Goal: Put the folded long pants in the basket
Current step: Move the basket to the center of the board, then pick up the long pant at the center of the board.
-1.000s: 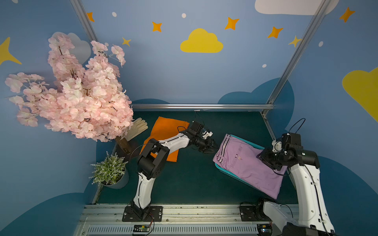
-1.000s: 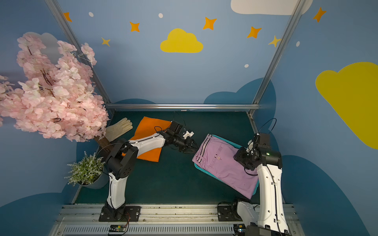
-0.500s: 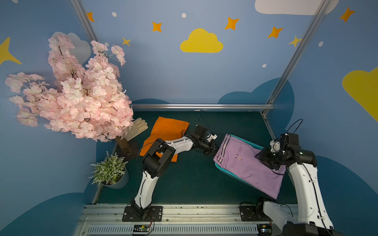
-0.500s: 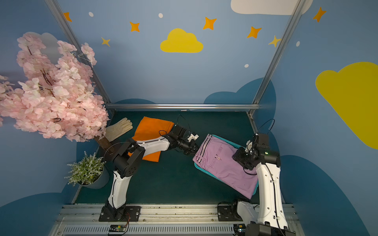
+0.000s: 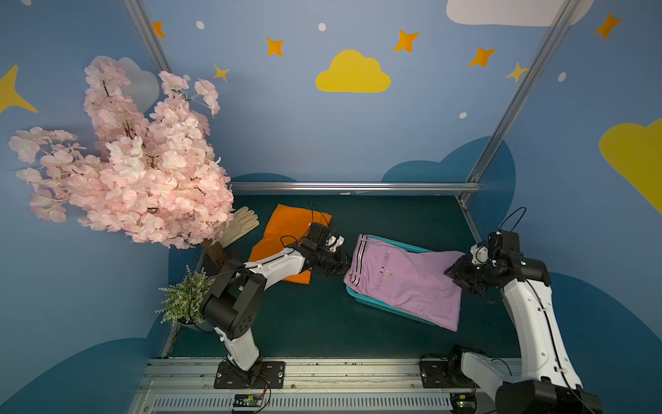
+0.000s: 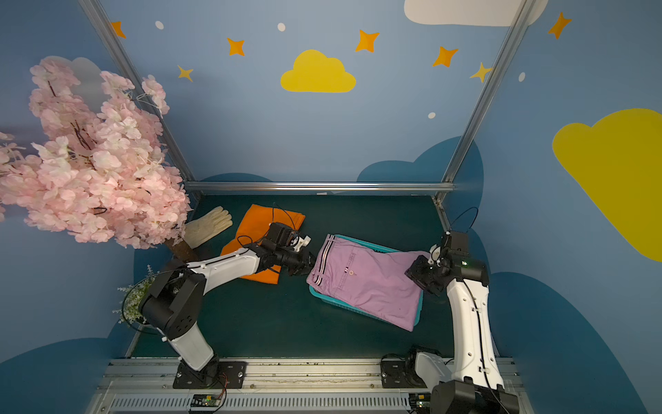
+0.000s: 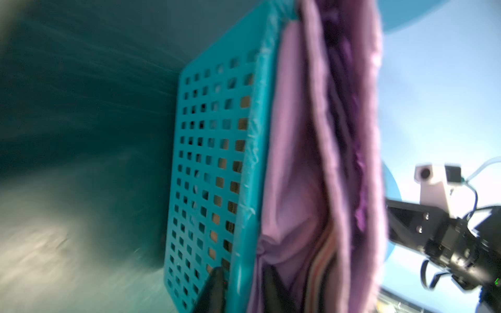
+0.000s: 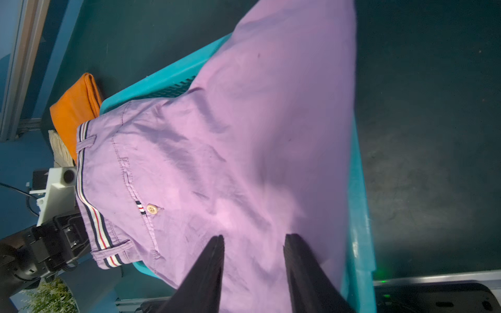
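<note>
Two folded pants are in sight on the dark green counter (image 5: 322, 322). At the far left stand a pink blossom tree (image 5: 136, 172) and a small potted plant (image 5: 186, 297). A cream glove (image 5: 243, 224) lies just beside the orange pants (image 5: 286, 229), which rest flat near the back rail, apart from the basket (image 5: 372, 307) and partly under the left arm. The left end effector (image 5: 340, 264) is at the striped waistband end of the lilac pants (image 5: 404, 283). In the left wrist view its fingers (image 7: 215, 290) are spread and straddle the basket's rim, one outside the perforated wall and one against the lilac cloth inside, though blur hides whether they press on it. The lilac pants lie skewed on top of the turquoise basket, covering most of it, their leg end hanging over its near right side toward the counter. At the right, the right end effector (image 5: 454, 275) sits at the pants' right edge near the far corner. The right wrist view shows its jaws apart, with lilac cloth between and below them and nothing pinched.
</note>
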Motion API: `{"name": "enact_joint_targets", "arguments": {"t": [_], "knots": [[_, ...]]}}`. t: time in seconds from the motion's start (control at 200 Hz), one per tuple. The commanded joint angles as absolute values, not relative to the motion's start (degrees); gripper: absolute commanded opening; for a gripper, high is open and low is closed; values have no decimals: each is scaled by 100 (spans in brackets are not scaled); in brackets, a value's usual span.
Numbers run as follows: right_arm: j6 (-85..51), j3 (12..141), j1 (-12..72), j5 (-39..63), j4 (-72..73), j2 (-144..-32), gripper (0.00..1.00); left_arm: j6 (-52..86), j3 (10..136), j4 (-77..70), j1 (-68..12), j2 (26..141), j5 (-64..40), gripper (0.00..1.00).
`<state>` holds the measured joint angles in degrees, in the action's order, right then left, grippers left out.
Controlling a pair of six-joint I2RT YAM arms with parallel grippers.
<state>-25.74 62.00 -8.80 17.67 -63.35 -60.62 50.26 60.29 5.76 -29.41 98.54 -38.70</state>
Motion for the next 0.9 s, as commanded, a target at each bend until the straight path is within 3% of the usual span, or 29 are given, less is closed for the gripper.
{"name": "enact_joint_targets", "arguments": {"t": [0.0, 0.08, 0.14, 0.31, 0.586, 0.636, 0.691, 0.891], "knots": [[-2665, 6386, -844, 1931, -6199, -6064, 42, 4781, 5948, 1091, -2901, 9299, -3407, 54], [-2679, 6376, -805, 1942, -6172, -6049, 42, 4505, 5848, 1722, -2827, 8714, -2499, 74], [-2702, 6339, -774, 1949, -6125, -6047, 42, 4362, 5793, 2126, -2705, 8413, -1974, 82], [-2773, 6308, -693, 2038, -5994, -6055, 42, 4664, 5285, 2958, -2062, 7721, -1234, 83], [-2857, 6490, -531, 2118, -5916, -6047, 42, 4909, 3688, 2392, -1132, 6271, -52, 81], [-2865, 6476, -500, 2155, -5856, -6035, 42, 5049, 3436, 2193, -1103, 6071, 190, 88], [-2861, 6433, -458, 2186, -5784, -6029, 42, 5220, 3196, 1917, -1041, 5953, 201, 92], [-2900, 6321, -353, 2214, -5682, -6012, 42, 5439, 2668, 898, -744, 6481, -213, 92]]}}
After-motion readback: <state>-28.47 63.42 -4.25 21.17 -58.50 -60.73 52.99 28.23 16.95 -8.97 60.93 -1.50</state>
